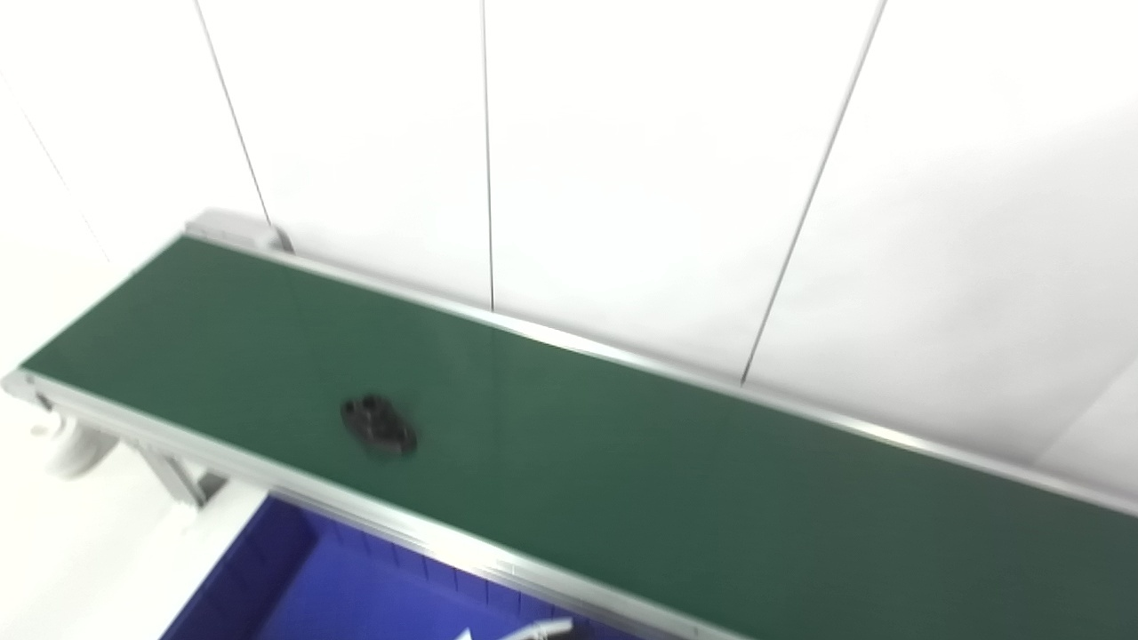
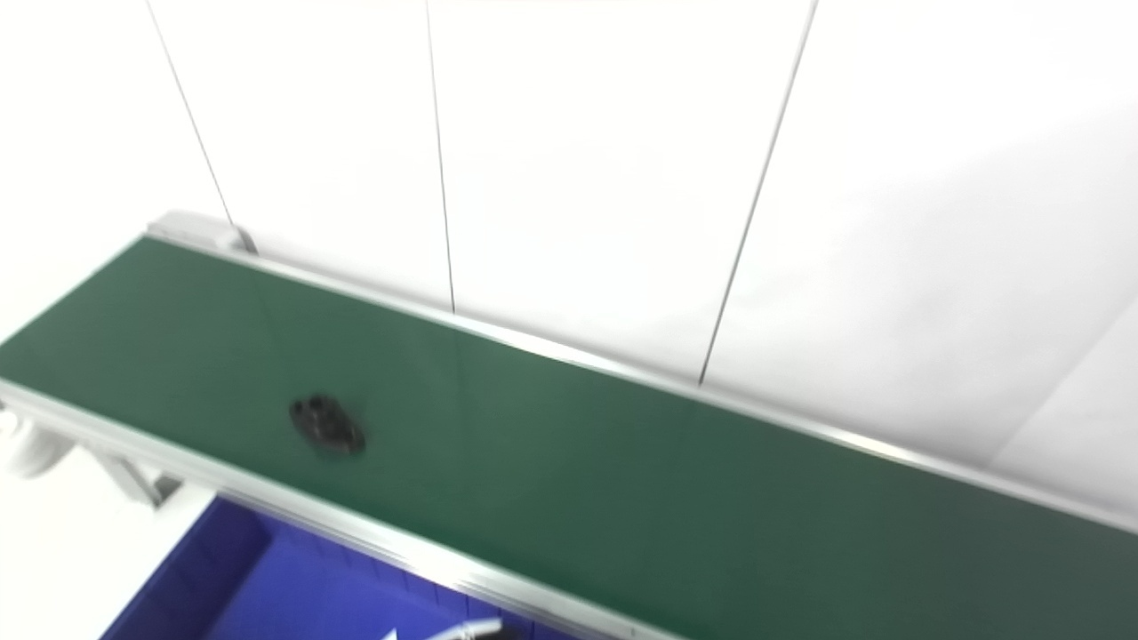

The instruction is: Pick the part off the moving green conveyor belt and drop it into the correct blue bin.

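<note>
Black part (image 1: pixel 379 425) lies on green conveyor belt (image 1: pixel 622 462), near left end. Blue bin (image 1: pixel 293 587) below belt's near edge. Hands out of frame, state unknowable.

The green conveyor belt (image 1: pixel 622 444) looks smooth and matt, edged by a shiny metal rail (image 1: pixel 400 524). The blue bin (image 1: pixel 293 578) looks like smooth plastic. The black part (image 1: pixel 379 425) is blurred, seemingly matt.

Before me the conveyor belt (image 1: pixel 622 462) runs from far left to near right along the wall (image 1: pixel 622 178) behind it, the part (image 1: pixel 379 425) lying on its left stretch, the bin (image 1: pixel 293 578) below its near edge.
</note>
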You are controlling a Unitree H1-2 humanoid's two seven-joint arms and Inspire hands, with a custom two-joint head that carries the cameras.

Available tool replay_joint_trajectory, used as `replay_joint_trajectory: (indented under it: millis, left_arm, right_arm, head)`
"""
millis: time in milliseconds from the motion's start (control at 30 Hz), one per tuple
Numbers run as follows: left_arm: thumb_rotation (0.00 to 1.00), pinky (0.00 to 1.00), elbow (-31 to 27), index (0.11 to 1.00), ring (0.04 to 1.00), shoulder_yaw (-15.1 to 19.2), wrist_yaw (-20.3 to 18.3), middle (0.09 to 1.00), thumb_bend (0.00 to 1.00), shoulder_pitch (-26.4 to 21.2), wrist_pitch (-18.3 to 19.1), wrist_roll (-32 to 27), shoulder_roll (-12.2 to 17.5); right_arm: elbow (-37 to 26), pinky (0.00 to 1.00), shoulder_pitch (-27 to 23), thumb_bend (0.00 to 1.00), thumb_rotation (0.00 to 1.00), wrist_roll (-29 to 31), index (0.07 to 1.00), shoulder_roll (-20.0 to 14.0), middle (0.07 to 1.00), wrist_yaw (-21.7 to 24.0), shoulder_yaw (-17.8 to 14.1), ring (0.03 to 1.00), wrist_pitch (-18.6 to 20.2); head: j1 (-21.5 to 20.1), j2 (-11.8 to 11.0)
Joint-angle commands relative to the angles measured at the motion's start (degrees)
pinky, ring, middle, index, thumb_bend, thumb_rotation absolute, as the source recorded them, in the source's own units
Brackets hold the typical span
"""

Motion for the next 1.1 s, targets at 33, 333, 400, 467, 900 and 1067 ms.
replay_joint_trajectory:
  millis: [33, 333, 400, 467, 900, 1067]
  left_arm:
    - [0.35, 0.77, -0.08, 0.837, 0.832, -1.35, 3.44, 0.855, 0.83, -1.32, -1.76, 0.49, 0.88]
    - [0.37, 0.76, 0.16, 0.824, 0.828, -3.61, 6.67, 0.849, 0.84, -2.09, -1.76, 0.77, 1.98]
    - [0.38, 0.76, 0.01, 0.825, 0.825, -4.07, 7.23, 0.848, 0.84, -2.23, -1.76, 0.92, 2.28]
    - [0.38, 0.75, -0.10, 0.825, 0.823, -4.54, 7.85, 0.848, 0.83, -2.39, -1.76, 1.17, 2.65]
    - [0.35, 0.76, -1.01, 0.843, 0.839, -5.41, 7.83, 0.868, 0.83, -3.09, -1.76, -1.52, 4.97]
    - [0.34, 0.77, -1.57, 0.860, 0.850, -4.42, 6.40, 0.884, 0.83, -3.13, -1.76, -2.79, 5.78]
  right_arm:
    - [-0.46, 0.75, -0.83, 0.90, 0.42, 0.35, 0.928, -0.85, 0.868, -3.08, 1.06, 0.825, -3.08]
    - [-0.18, 0.73, -1.21, 0.90, 0.44, -0.87, 0.926, -1.86, 0.856, -5.08, 2.21, 0.807, -3.08]
    - [-0.59, 0.73, -1.02, 0.90, 0.45, -1.02, 0.925, -1.86, 0.856, -4.79, 2.10, 0.809, -3.05]
    - [-1.20, 0.74, -0.75, 0.89, 0.45, -0.60, 0.928, -1.79, 0.862, -3.83, 1.94, 0.819, -2.94]
    - [-1.48, 0.75, -0.99, 0.91, 0.45, 0.27, 0.935, -0.05, 0.879, -2.80, 1.79, 0.835, -2.40]
    - [-2.58, 0.71, -1.14, 0.89, 0.46, -0.76, 0.922, 0.93, 0.876, -2.03, 1.90, 0.817, -1.96]
  head:
    - [0.03, -0.07]
    - [-1.29, 0.31]
    - [-1.69, 0.73]
    - [-2.11, 0.95]
    - [-12.23, 4.07]
    - [-18.47, 6.15]
